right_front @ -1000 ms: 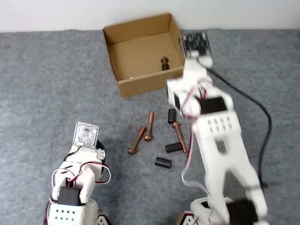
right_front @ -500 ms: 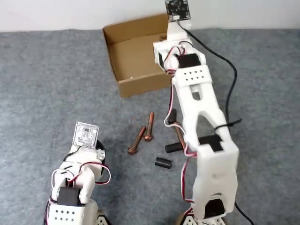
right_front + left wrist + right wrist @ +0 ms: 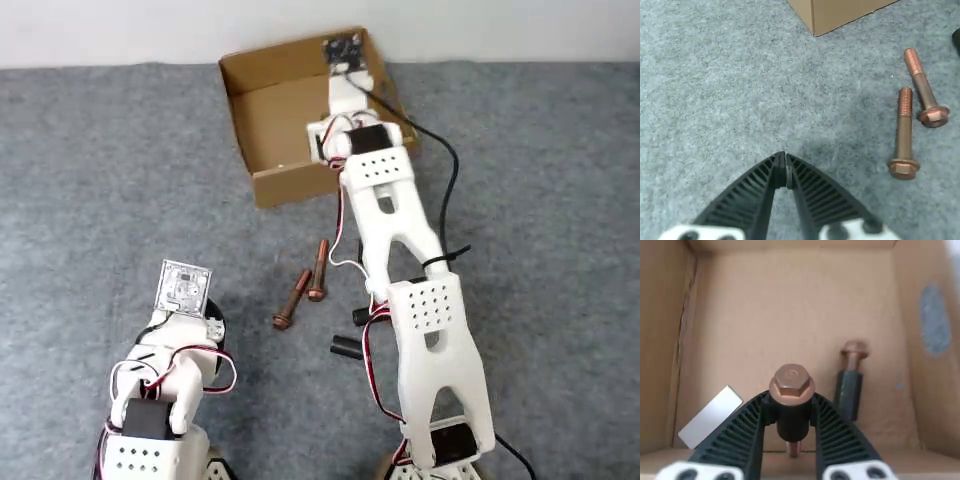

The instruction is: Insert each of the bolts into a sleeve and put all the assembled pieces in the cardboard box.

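My right gripper (image 3: pixel 790 426) is shut on an assembled piece (image 3: pixel 792 390), a copper bolt in a black sleeve, held head-up just above the cardboard box's floor (image 3: pixel 790 305). Another assembled piece (image 3: pixel 850 382) lies on that floor beside it. In the high view the right arm (image 3: pixel 385 200) stretches over the box's front wall (image 3: pixel 290 182). Two loose copper bolts (image 3: pixel 319 270) (image 3: pixel 292 300) lie on the grey mat in front of the box. Two black sleeves (image 3: pixel 347 347) (image 3: pixel 360 316) lie beside the right arm. My left gripper (image 3: pixel 785 170) is shut and empty, low over the mat, left of the bolts (image 3: pixel 903 135) (image 3: pixel 922 87).
A white label (image 3: pixel 710 417) lies on the box floor beside the held piece. The box's walls (image 3: pixel 682 330) stand close on both sides of my right gripper. The left arm (image 3: pixel 165 385) sits at the near left. Grey mat (image 3: pixel 120 180) covers the table.
The right arm has swung from beside the box's front corner forward over the box, and the held piece now hangs inside it. The left arm has not moved.
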